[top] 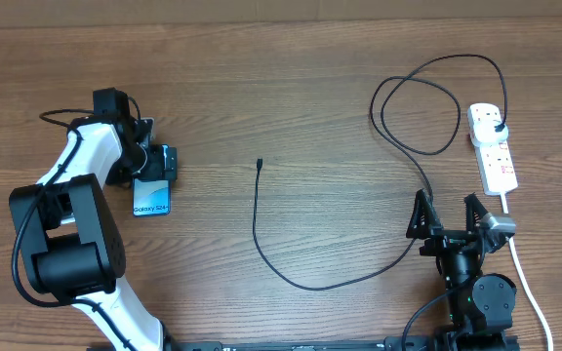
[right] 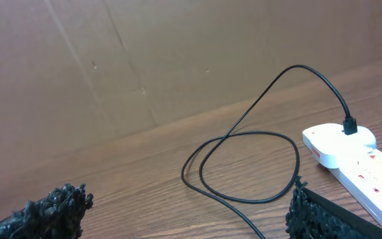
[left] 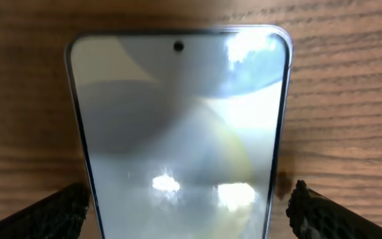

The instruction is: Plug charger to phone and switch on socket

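Observation:
The phone (top: 151, 195) lies flat on the wooden table at the left, its blue screen lit. My left gripper (top: 154, 161) is open and straddles the phone's far end. In the left wrist view the phone (left: 178, 119) fills the frame between the two fingers (left: 190, 199), with a small gap at the right finger. The charger cable (top: 291, 278) lies loose; its connector tip (top: 260, 162) rests mid-table and its plug (top: 497, 127) sits in the socket strip (top: 496, 161). My right gripper (top: 447, 219) is open and empty over the cable (right: 244, 166), near the strip (right: 357, 162).
The strip's white cord (top: 523, 273) runs down the right side past my right arm to the front edge. The cable forms loops (top: 427, 107) left of the strip. A brown cardboard wall (right: 144, 60) stands behind the table.

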Available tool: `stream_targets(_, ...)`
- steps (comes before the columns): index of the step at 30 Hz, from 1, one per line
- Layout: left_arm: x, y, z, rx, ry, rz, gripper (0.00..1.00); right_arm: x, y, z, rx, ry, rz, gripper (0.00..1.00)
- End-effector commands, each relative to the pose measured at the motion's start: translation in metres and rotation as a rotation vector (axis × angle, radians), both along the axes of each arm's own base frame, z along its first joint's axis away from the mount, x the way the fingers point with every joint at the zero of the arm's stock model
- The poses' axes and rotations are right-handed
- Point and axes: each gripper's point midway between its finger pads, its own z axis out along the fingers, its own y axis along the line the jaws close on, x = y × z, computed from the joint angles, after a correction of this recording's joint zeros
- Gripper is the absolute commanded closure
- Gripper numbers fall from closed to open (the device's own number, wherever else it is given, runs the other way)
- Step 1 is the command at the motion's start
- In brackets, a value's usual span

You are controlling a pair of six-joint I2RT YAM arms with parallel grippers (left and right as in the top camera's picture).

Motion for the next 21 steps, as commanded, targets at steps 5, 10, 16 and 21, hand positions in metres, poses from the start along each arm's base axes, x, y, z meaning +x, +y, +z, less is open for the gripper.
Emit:
stream_targets(5,-0.025,-0.021,-0.012,-0.101,0.109,0.066,0.00,0.000,-0.001,-0.002,-0.004,-0.003,-0.005,0.00)
stream_targets(10,-0.020,-0.027,-0.011,-0.142,0.087,0.080,0.00,0.000,-0.001,-0.002,-0.004,-0.003,-0.005,0.00)
stream_targets(16,-0.021,-0.035,-0.010,-0.183,0.093,0.076,0.00,0.000,-0.001,-0.002,-0.004,-0.003,-0.005,0.00)
stream_targets(21,-0.027,-0.021,-0.012,-0.100,0.118,0.081,0.00,0.000,-0.001,-0.002,-0.004,-0.003,-0.005,0.00)
